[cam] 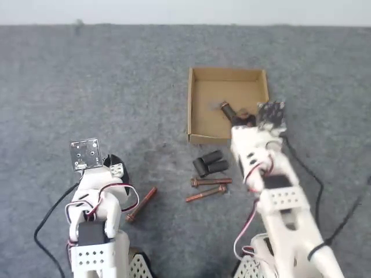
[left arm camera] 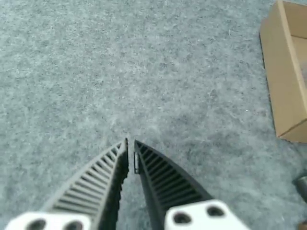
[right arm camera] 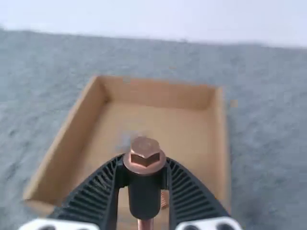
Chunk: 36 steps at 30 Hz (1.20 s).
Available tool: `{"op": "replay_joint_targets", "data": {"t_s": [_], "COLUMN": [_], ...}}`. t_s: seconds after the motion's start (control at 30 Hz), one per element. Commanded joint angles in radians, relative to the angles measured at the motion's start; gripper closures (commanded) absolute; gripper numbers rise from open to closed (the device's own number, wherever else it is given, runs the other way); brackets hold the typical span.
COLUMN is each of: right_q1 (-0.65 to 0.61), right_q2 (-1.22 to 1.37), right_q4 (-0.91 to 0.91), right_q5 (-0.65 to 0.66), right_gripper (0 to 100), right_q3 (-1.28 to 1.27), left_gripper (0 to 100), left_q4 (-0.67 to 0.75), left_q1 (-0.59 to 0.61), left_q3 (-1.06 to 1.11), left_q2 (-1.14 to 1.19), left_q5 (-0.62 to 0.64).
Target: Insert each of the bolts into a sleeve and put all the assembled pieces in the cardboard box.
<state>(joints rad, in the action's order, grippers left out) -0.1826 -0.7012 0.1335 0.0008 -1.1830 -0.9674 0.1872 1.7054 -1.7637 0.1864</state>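
Nearest us, the left gripper [left arm camera: 130,143] is hanging over the grey carpet [cam: 87,87], its fingers pressed together on nothing. At its five o'clock in the high view, a lone bolt [cam: 142,204] is lying aslant. Farther on, two bolts [cam: 210,182] are lying nearly side by side. Just beyond them, three loose sleeves [cam: 215,167] are touching each other at six o'clock of the cardboard box [cam: 189,104]. Over the box, the right gripper [right arm camera: 144,165] is pinching a sleeved bolt [right arm camera: 144,155] (its black sleeve [right arm camera: 144,191] is hiding most of the shank). The right arm is covering the box's near right corner.
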Motion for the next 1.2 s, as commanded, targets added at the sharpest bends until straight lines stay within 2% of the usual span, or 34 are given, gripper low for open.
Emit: {"op": "replay_joint_targets", "data": {"t_s": [0.0, 0.13, 0.27, 0.5, 0.6, 0.77, 0.97, 1.07, 1.17], "right_q1": [0.042, 0.048, 0.065, 0.079, 0.076, 0.073, 0.068, 0.062, 0.058], "right_q2": [0.094, 0.309, 0.529, 0.875, 0.98, 1.053, 1.055, 1.046, 0.992], "right_q4": [0.108, 0.185, 0.254, 0.524, 0.622, 0.746, 0.834, 0.874, 0.931], "right_q5": [0.143, 0.212, 0.219, 0.219, 0.219, 0.219, 0.219, 0.219, 0.213], "right_gripper": [99.3, 99.3, 99.3, 99.2, 99.2, 96.9, 74.0, 74.9, 82.8], "right_q3": [0.241, 0.431, 0.651, 1.06, 1.185, 1.32, 1.359, 1.363, 1.363], "left_gripper": [97, 97, 97, 97, 97, 97, 97, 97, 97], "left_q4": [0.0, 0.002, 0.002, 0.002, 0.003, 0.003, 0.025, 0.029, 0.029], "left_q1": [0.002, 0.002, 0.002, 0.002, 0.0, -0.002, -0.002, -0.002, -0.002], "left_q3": [-0.016, -0.016, -0.016, -0.016, -0.016, -0.016, -0.016, -0.016, -0.016], "left_q2": [-0.021, -0.021, -0.021, -0.023, -0.023, -0.023, -0.02, -0.02, -0.02], "left_q5": [-0.008, -0.008, -0.008, -0.008, -0.048, -0.089, -0.091, -0.091, -0.091]}}
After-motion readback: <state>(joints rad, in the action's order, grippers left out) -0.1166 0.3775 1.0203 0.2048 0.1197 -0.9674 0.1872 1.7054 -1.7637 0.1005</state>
